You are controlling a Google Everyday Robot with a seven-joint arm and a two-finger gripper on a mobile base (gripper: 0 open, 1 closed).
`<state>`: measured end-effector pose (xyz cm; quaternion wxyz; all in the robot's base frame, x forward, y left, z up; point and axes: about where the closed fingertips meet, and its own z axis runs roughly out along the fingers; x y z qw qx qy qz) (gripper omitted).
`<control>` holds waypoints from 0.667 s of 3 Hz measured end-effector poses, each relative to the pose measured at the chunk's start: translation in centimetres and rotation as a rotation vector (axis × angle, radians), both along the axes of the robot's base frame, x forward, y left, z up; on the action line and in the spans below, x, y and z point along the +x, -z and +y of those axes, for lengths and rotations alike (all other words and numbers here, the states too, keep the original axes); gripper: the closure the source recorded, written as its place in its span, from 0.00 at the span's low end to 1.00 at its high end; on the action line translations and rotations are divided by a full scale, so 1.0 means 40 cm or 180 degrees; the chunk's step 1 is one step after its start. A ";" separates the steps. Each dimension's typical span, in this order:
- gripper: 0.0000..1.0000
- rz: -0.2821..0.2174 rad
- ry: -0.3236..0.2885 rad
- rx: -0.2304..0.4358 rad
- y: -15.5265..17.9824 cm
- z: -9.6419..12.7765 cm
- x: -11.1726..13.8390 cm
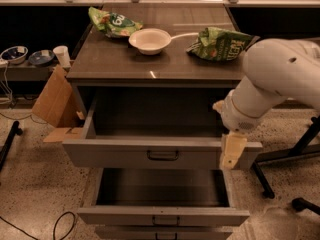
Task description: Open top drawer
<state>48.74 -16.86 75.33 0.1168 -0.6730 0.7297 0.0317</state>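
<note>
The top drawer [110, 156] of the grey cabinet stands pulled out, its inside dark and empty as far as I can see. Its flat front carries a dark curved bar handle [162, 155] at the centre. My gripper [231, 153] hangs from the white arm [280, 74] at the right end of the drawer front, pointing down and overlapping the front's right corner, well to the right of the handle.
A second drawer [162, 217] below also stands open. On the cabinet top [165, 66] are a white bowl [149, 40] and two green snack bags [114, 23] [220, 43]. A cardboard box [52, 101] leans at the left. Black chair legs [300, 151] stand at the right.
</note>
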 end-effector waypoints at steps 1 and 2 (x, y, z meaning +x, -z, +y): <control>0.00 -0.0250 0.0038 0.0068 -0.079 0.045 0.062; 0.00 -0.0298 0.0031 0.0113 -0.085 0.101 0.109</control>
